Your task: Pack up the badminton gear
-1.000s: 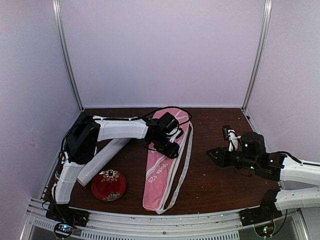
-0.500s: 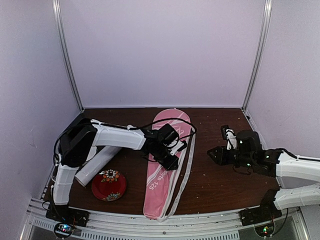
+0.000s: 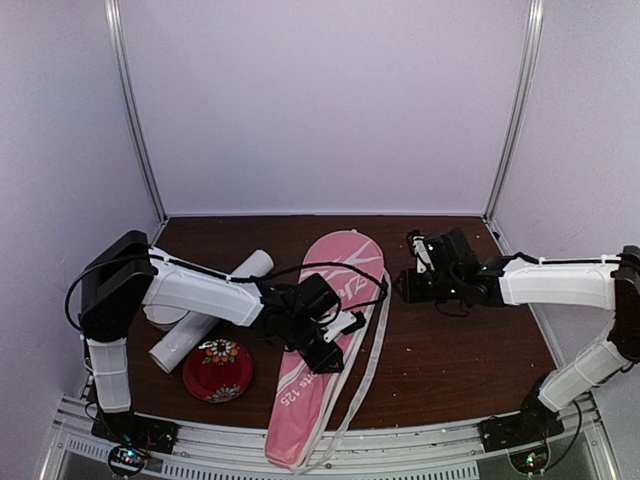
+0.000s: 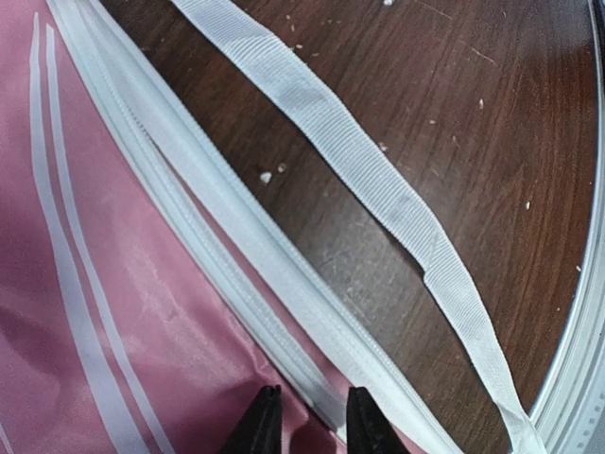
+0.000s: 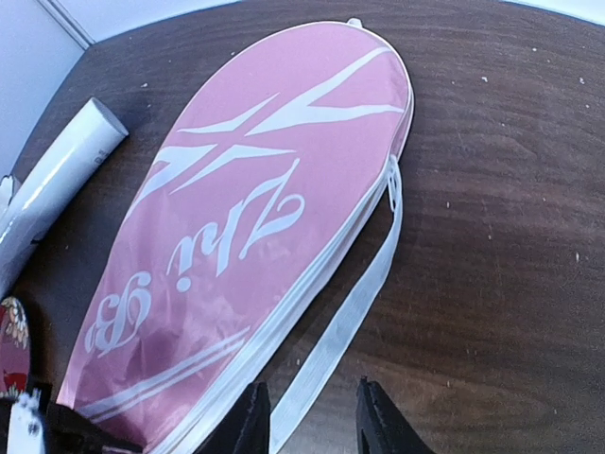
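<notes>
The badminton gear in view is a long pink bag [image 3: 345, 262] with white lettering, lying lengthwise mid-table, and a long white tube [image 3: 180, 342] to its left. My left gripper [image 3: 330, 335] sits on the bag's right edge. In the left wrist view its fingers [image 4: 265, 421] pinch the white zipper trim and puckered pink fabric [image 4: 113, 312], so the left gripper [image 4: 310, 421] is shut on the bag. My right gripper [image 3: 403, 287] hovers just right of the bag's wide end. In the right wrist view the right gripper [image 5: 312, 416] is open above the loose white strap [image 5: 354, 312].
A red floral plate [image 3: 217, 370] sits near the front left, beside the tube's near end. The left arm crosses over the tube. The strap [image 4: 378, 180] trails on bare wood right of the bag. Side walls and a metal rail bound the table.
The left gripper has pulled the bag's narrow end toward the near edge and leftward. The right arm has swung forward and left, up to the bag's wide end.
</notes>
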